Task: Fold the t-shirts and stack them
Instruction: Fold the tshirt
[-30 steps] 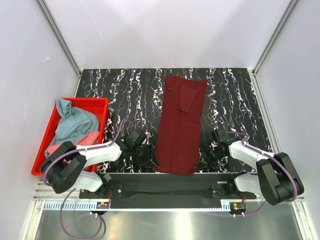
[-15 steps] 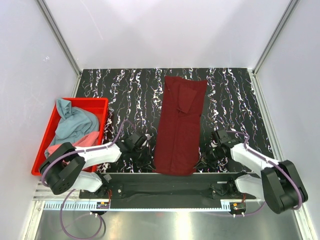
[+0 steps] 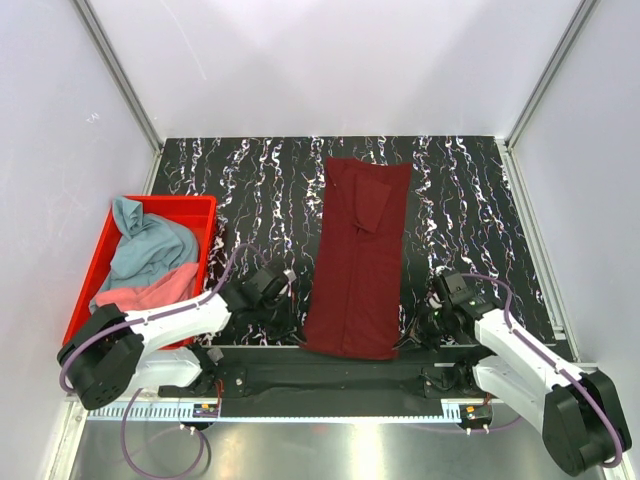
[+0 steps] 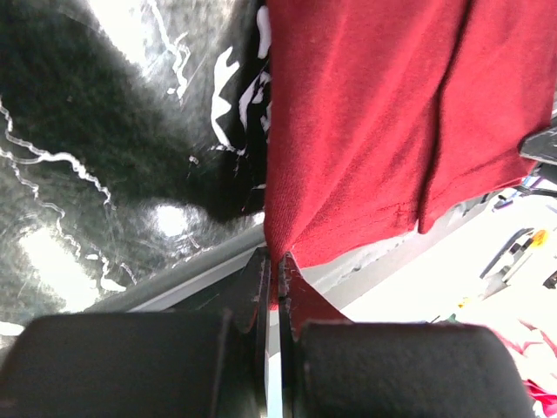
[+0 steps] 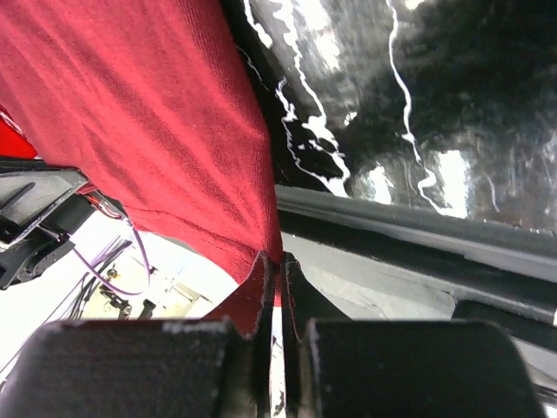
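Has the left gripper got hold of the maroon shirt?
Yes, the left gripper is shut on the near corner of the maroon shirt.

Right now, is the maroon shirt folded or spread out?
Folded lengthwise: the maroon shirt lies as a narrow strip on the table, with a sleeve folded in over it. Not yet folded crosswise.

1 overhead view facing down, 2 close wrist views (shared: maroon shirt (image 3: 357, 262))
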